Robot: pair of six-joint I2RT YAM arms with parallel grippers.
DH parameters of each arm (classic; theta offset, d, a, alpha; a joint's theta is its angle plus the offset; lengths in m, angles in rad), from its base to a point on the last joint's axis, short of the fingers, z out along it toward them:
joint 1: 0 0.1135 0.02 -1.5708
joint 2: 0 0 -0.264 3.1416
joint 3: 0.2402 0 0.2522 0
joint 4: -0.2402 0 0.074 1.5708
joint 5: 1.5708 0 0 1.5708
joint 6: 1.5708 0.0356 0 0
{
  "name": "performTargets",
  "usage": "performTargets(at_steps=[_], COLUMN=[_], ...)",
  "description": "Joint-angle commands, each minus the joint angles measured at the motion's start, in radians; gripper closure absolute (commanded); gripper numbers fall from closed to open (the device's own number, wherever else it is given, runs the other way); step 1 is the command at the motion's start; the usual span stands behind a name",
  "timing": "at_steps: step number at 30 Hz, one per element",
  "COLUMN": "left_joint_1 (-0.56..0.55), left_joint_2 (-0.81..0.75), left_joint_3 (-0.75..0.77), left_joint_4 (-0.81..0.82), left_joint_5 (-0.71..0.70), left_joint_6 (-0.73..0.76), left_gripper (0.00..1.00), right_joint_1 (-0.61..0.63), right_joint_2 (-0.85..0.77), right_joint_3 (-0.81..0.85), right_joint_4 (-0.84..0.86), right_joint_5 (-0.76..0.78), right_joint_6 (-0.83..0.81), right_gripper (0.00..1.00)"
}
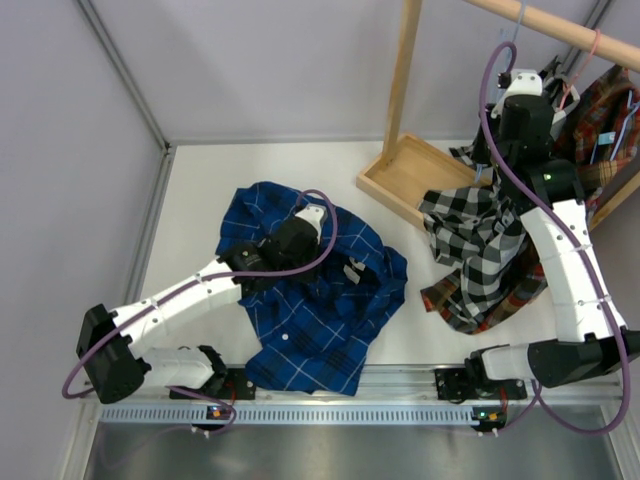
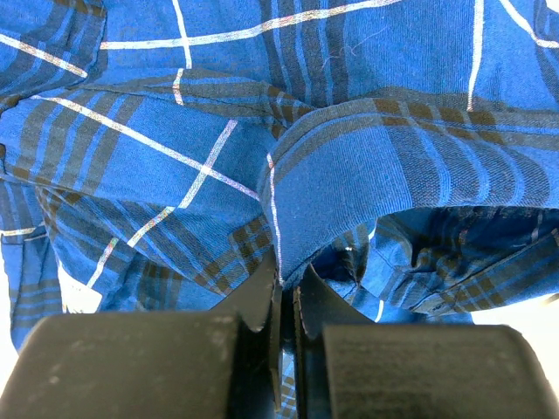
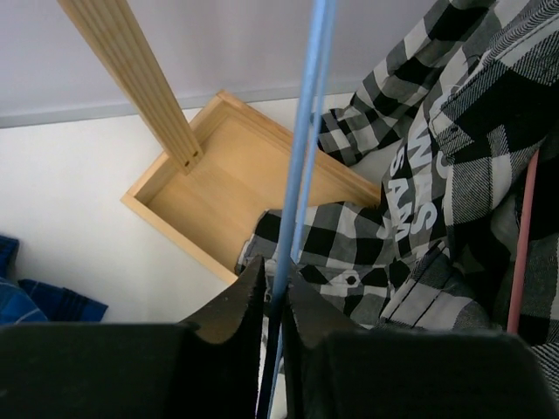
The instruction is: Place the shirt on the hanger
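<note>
The dark blue plaid shirt [image 1: 320, 300] lies crumpled on the white table, left of centre. My left gripper [image 1: 292, 243] holds up a fold of its upper part. In the left wrist view its jaws [image 2: 286, 284] are shut on a raised fold of the shirt [image 2: 367, 166]. My right gripper [image 1: 508, 60] is raised at the far right, just under the wooden rod. In the right wrist view the thin light-blue wire of the hanger [image 3: 306, 131] runs down between the fingers of that gripper [image 3: 278, 284], which are shut on it.
A wooden tray [image 1: 400, 180] sits at the foot of an upright wooden post [image 1: 405, 60]. A black-and-white checked shirt [image 1: 480, 250] hangs below the rod [image 1: 560, 25]. A red-brown plaid shirt [image 1: 610, 110] and a pink hanger [image 3: 522, 236] are at the far right.
</note>
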Motion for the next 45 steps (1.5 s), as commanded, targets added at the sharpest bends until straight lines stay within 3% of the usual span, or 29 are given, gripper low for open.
performTargets(at_steps=[1, 6, 23, 30, 39, 45], left_joint_1=[0.002, 0.002, 0.002, 0.002, 0.004, 0.021], left_joint_2=[-0.022, -0.018, -0.015, -0.019, -0.03, -0.035], left_joint_3=[-0.006, -0.007, -0.006, -0.009, 0.006, 0.066], left_joint_4=[0.043, 0.046, 0.057, 0.06, 0.075, 0.085], left_joint_5=[-0.001, 0.001, -0.024, -0.021, -0.085, -0.177], left_joint_6=[0.006, 0.006, -0.02, -0.022, -0.06, -0.107], left_gripper=[1.0, 1.0, 1.0, 1.0, 1.0, 1.0], right_joint_1=[-0.022, -0.021, -0.022, -0.021, -0.021, -0.022], right_joint_2=[-0.023, -0.04, -0.126, -0.109, -0.181, -0.35], right_joint_3=[0.035, 0.038, 0.032, 0.113, 0.049, -0.195], right_joint_4=[0.025, 0.03, 0.135, 0.149, 0.188, 0.166], right_joint_5=[0.041, 0.06, -0.066, -0.097, -0.284, -0.607], right_joint_6=[0.004, -0.015, -0.15, -0.184, -0.138, -0.047], right_gripper=[0.92, 1.0, 1.0, 1.0, 1.0, 1.0])
